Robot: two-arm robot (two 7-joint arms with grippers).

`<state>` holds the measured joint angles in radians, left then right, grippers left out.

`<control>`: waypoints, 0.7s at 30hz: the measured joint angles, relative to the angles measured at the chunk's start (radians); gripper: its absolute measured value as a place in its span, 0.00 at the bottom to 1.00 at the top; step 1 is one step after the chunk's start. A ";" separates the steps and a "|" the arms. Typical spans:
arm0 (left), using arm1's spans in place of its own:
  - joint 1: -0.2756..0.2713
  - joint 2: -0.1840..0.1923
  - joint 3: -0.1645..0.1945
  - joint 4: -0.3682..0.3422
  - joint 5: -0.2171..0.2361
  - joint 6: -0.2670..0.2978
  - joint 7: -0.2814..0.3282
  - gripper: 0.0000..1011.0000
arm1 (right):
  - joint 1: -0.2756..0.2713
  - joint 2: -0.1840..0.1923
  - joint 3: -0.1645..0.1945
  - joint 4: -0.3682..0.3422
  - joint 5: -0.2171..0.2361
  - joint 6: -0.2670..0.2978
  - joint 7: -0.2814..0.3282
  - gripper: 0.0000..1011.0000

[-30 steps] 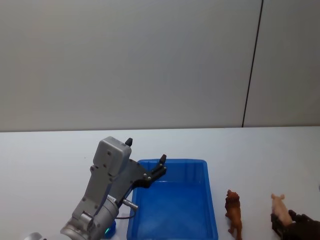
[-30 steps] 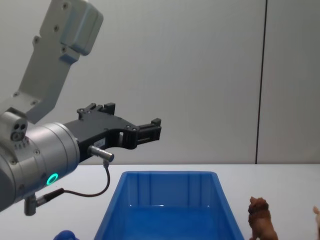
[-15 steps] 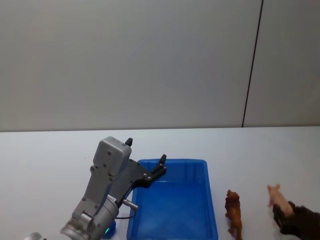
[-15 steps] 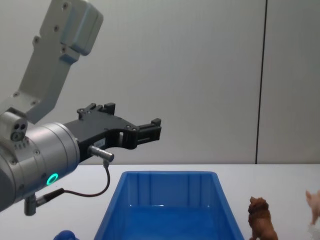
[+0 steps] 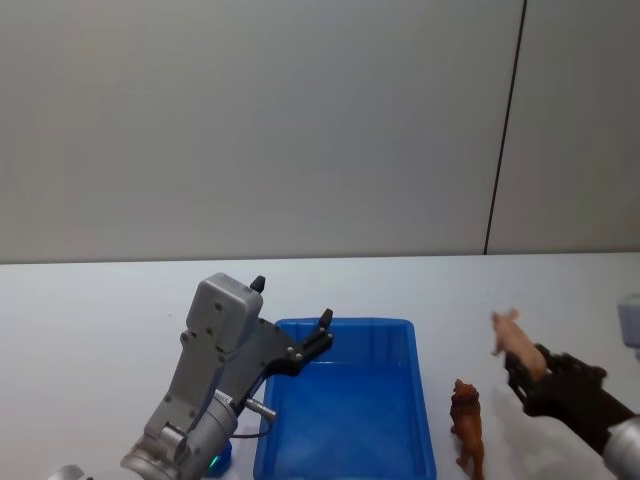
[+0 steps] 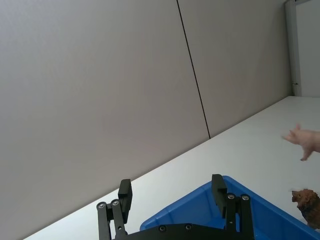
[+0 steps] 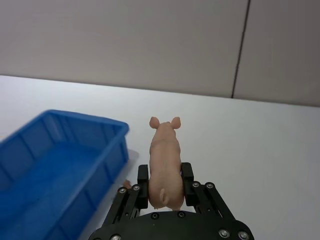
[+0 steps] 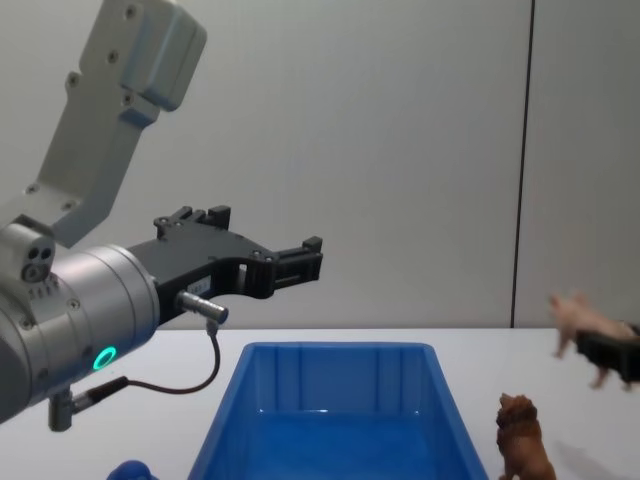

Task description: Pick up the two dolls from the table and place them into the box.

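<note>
One pink doll (image 7: 164, 155), clamped rump-first in the right tool (image 5: 525, 372), hangs right of the box (image 5: 345, 325); so shallow a hold could drop it short; left tool (image 6: 171, 186) gapes wide above the box.

The box (image 5: 345, 325) is glossy blue plastic, ribbed-walled; the table (image 5: 100, 320) matt white; the pink doll (image 7: 164, 160) smooth, faintly shiny plastic (the brown doll (image 5: 468, 425) rougher, with a textured mane).

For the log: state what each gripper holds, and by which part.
The right gripper holds the pink doll by its hindquarters, clamped across both flanks. The left gripper, open over the box, holds nothing.
</note>
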<state>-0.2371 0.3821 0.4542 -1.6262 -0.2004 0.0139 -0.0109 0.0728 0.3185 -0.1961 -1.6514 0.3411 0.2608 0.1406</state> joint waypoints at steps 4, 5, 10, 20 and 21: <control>0.000 0.000 0.000 0.000 0.000 0.000 0.000 0.99 | 0.030 -0.015 -0.009 -0.008 -0.004 0.017 0.035 0.37; 0.000 0.000 0.000 0.000 0.000 0.000 0.000 0.99 | 0.036 -0.019 -0.011 -0.008 -0.006 0.022 0.044 0.37; 0.000 0.000 0.000 0.000 0.000 0.000 0.000 0.99 | 0.090 -0.052 -0.031 -0.002 -0.016 0.060 0.099 0.37; 0.000 0.000 0.000 0.000 0.000 0.000 0.000 0.99 | 0.189 -0.123 -0.075 0.071 -0.037 0.147 0.182 0.37; 0.000 0.000 0.000 0.000 0.000 0.000 0.000 0.99 | 0.194 -0.127 -0.078 0.078 -0.040 0.152 0.186 0.37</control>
<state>-0.2371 0.3821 0.4542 -1.6262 -0.2004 0.0139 -0.0109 0.2669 0.1911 -0.2739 -1.5736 0.3015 0.4125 0.3270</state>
